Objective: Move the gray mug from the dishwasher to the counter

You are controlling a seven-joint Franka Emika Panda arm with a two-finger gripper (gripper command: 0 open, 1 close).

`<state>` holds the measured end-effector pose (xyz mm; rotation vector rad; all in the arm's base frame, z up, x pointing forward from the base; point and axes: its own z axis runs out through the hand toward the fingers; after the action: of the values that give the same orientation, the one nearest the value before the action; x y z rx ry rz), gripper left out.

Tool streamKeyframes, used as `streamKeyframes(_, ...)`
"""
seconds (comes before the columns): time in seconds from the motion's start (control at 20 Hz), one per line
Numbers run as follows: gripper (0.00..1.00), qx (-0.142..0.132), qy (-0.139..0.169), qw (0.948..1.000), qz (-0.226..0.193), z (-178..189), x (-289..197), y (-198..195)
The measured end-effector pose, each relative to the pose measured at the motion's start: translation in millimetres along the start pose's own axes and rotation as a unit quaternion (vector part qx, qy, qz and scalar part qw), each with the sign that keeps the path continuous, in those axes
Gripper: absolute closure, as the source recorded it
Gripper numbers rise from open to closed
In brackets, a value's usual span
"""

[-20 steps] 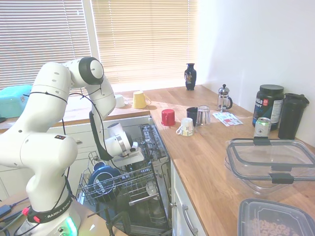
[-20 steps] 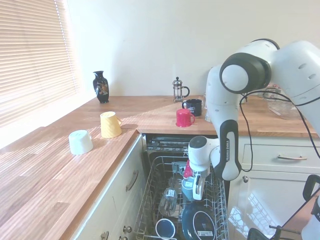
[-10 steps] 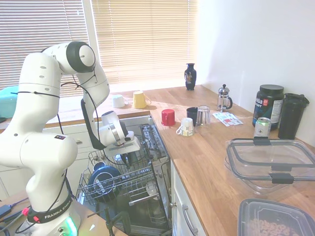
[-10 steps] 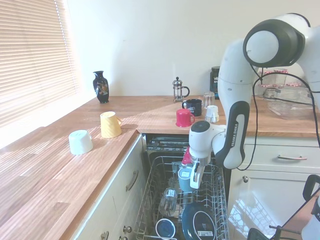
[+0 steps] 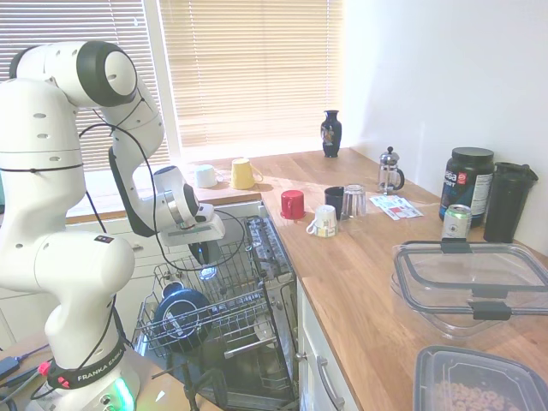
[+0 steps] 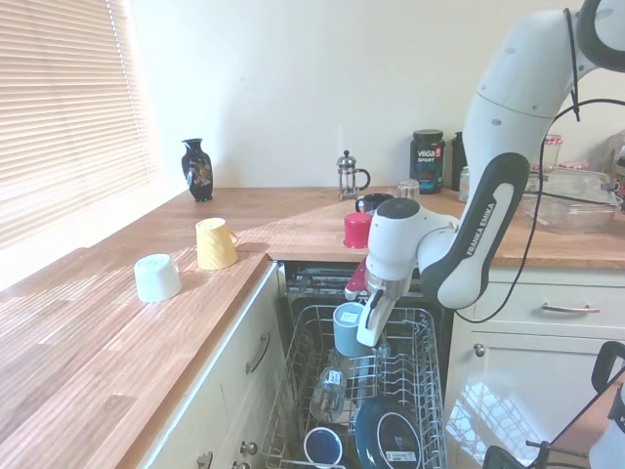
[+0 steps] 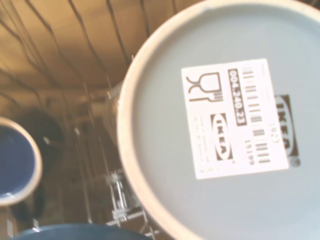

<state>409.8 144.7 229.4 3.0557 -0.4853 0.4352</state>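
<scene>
The gray mug (image 6: 348,329) hangs upside down above the dishwasher's wire rack (image 6: 401,374), clear of the wires. My gripper (image 6: 363,326) is shut on its side wall. In the first exterior view the mug (image 5: 204,253) shows dark under the gripper (image 5: 205,247), over the rack (image 5: 224,314). The mug's pale base with a white printed sticker (image 7: 236,117) fills most of the wrist view. The wooden counter (image 5: 364,272) runs along the right of the open dishwasher, and in the second exterior view the counter (image 6: 107,342) lies to its left and behind it.
On the counter stand a red cup (image 5: 292,204), a black mug (image 5: 334,200), a white mug (image 5: 324,221), a clear glass (image 5: 354,201), a yellow mug (image 6: 215,243) and a white cup (image 6: 157,277). Dark blue dishes (image 5: 181,313) sit in the rack. Plastic containers (image 5: 469,282) fill the near counter.
My gripper has risen out of the rack with the gray mug in it and drawn back toward the arm's base. The mug now hangs free above the wires.
</scene>
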Motion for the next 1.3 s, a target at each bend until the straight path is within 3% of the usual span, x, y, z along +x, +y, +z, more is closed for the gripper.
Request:
streamKeyframes(0.35,1.00,0.027,0.022,0.9984,0.044,-71,34,9)
streamKeyframes(0.65,1.00,0.044,0.037,0.9930,0.104,-123,93,44)
streamKeyframes(1.05,1.00,0.026,0.040,0.9818,0.184,-149,162,129)
streamKeyframes(1.3,1.00,0.013,0.035,0.9765,0.212,-141,179,165)
